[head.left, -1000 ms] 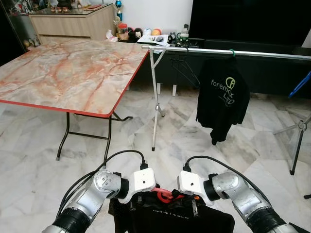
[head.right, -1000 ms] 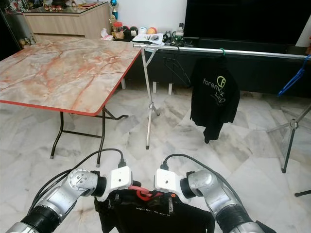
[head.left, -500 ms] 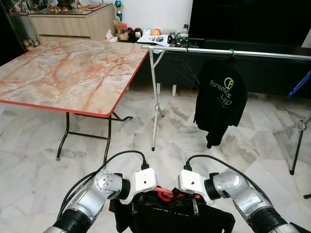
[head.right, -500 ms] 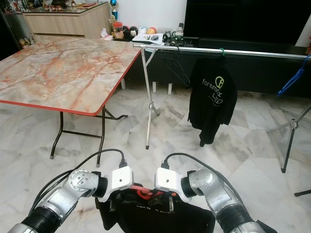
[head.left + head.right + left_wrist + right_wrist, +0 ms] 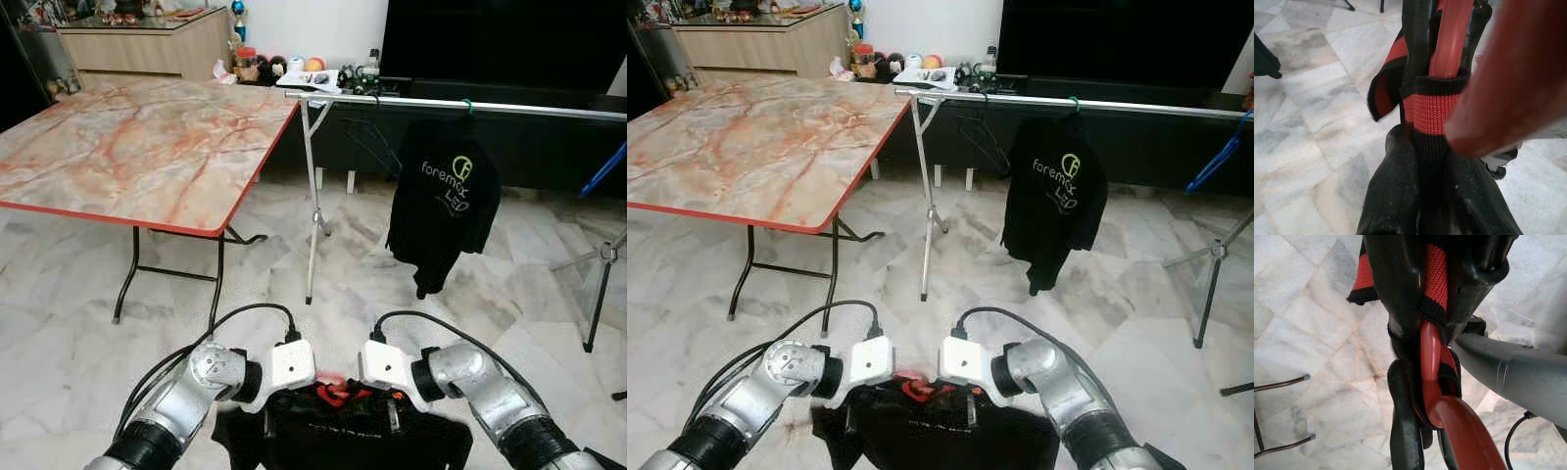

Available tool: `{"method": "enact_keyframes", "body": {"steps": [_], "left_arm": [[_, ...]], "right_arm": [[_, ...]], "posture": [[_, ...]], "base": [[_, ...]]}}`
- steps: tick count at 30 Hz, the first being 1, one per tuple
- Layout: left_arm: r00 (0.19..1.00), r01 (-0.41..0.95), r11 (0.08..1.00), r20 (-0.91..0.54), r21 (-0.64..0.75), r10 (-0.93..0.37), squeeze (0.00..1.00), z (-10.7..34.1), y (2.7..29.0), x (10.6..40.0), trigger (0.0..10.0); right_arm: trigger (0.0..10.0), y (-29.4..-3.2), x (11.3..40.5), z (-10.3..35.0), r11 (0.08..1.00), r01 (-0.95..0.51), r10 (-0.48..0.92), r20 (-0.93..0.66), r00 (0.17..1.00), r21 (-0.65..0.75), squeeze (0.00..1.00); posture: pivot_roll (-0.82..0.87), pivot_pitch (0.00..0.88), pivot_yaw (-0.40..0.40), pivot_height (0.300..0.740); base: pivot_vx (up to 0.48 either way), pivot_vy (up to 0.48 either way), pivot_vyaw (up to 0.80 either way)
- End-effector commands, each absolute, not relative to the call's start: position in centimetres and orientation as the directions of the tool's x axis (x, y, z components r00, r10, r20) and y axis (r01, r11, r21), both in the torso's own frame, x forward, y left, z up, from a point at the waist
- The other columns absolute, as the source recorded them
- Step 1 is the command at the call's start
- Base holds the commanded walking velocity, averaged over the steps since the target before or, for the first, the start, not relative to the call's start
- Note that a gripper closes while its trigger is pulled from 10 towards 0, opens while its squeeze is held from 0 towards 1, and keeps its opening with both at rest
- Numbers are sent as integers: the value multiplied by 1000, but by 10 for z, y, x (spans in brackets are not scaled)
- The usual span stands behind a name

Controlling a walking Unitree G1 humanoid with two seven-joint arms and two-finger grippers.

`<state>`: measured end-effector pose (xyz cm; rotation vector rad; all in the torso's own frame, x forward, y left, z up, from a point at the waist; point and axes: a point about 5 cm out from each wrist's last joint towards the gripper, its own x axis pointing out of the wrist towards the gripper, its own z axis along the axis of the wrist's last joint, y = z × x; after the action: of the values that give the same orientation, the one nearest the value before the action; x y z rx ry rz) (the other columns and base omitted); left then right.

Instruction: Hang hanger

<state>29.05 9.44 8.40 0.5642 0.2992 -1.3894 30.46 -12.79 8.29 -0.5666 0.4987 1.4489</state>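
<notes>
We held the red hanger [image 5: 334, 393] low before us, a black shirt [image 5: 362, 441] draped on it, our left gripper [image 5: 1442, 93] and right gripper [image 5: 1432, 328] each clamped on its collar and hanger neck. The clothes rail [image 5: 460, 104] stood well apart, another black shirt [image 5: 443, 208] already hung there. Approaching squarely and lifting both grippers level seemed wise, hook kept upright.

Both silver arms bend inward, wrists nearly meeting low before the body. The left gripper [image 5: 277, 409] and right gripper [image 5: 392, 412] each clamp the red hanger [image 5: 334, 394], fingers pointing down.
</notes>
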Motion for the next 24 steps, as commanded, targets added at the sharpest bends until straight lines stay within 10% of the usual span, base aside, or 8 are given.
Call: {"method": "enact_keyframes", "body": {"steps": [1,18,19,24], "left_arm": [[131,984,42,-537,175,-833,0,80,90,285,0],[144,980,45,-536,194,-832,0,84,94,288,0],[145,980,46,-535,193,-832,0,84,94,288,0],[145,980,47,-535,192,-833,0,85,94,288,0]], "right_arm": [[10000,-117,314,108,36,-990,832,-545,105,-137,0],[10000,-120,313,105,43,-993,830,-549,99,-114,0],[10000,-120,312,104,40,-993,831,-548,93,-108,1000],[10000,-119,311,103,31,-994,833,-547,85,-108,1000]], "posture": [[66,54,15,740],[70,56,21,740],[70,56,21,740],[70,56,21,740]], "base": [[0,0,0],[0,0,0],[0,0,0],[0,0,0]]}}
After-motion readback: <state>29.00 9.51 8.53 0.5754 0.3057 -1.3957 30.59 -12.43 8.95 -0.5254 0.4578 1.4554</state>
